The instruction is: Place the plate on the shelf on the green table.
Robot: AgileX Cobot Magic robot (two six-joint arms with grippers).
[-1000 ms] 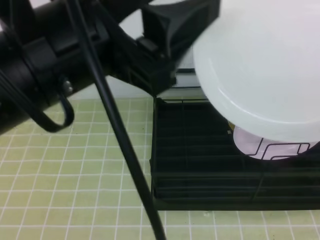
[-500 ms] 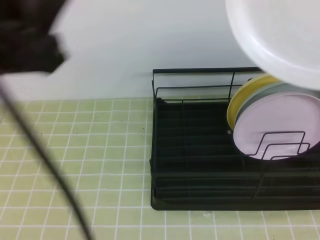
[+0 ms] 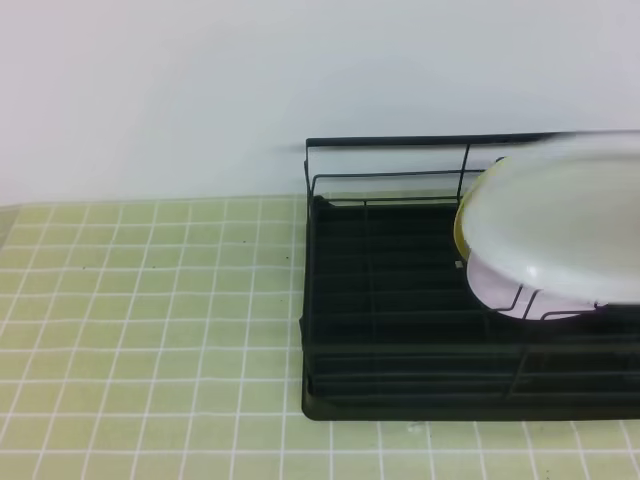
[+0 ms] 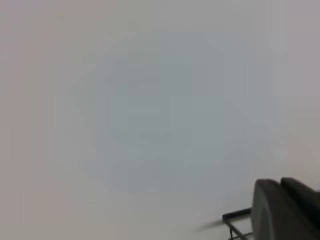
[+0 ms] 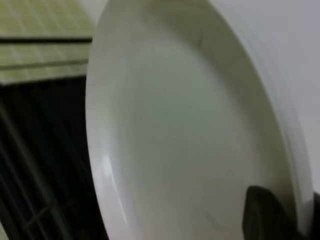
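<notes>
So you've got the green table [image 3: 150,330] filling the whole left and front of the high view, nothing on it from 7 to 10 o'clock, so that's your open room if you need to back out. The shelf [image 3: 400,330] sits at 3 to 5 o'clock, its top rail running along the back and the tray lip facing you.

The plate [image 3: 560,225] is up in the air at about 3 o'clock, tilted, hanging over the right end of the shelf. It's blurred, so I'd guess it's on the move. Right behind it stand the yellow plate [image 3: 470,215] and the pale pink plate [image 3: 495,295], both already upright in the wire dividers.

In the wrist view, the right gripper [image 5: 272,217] is clamped on the plate's rim at the lower right; only a dark bit of each finger shows. The left gripper [image 4: 285,212] is squeezed shut on nothing, pointing at the blank wall.

For the step itself: stand the plate more upright before you drop it, and aim for the free divider just in front of the pink one. Watch the back rail and the pink plate's face. Those are your tight edges. Don't let go until the rim is seated.
</notes>
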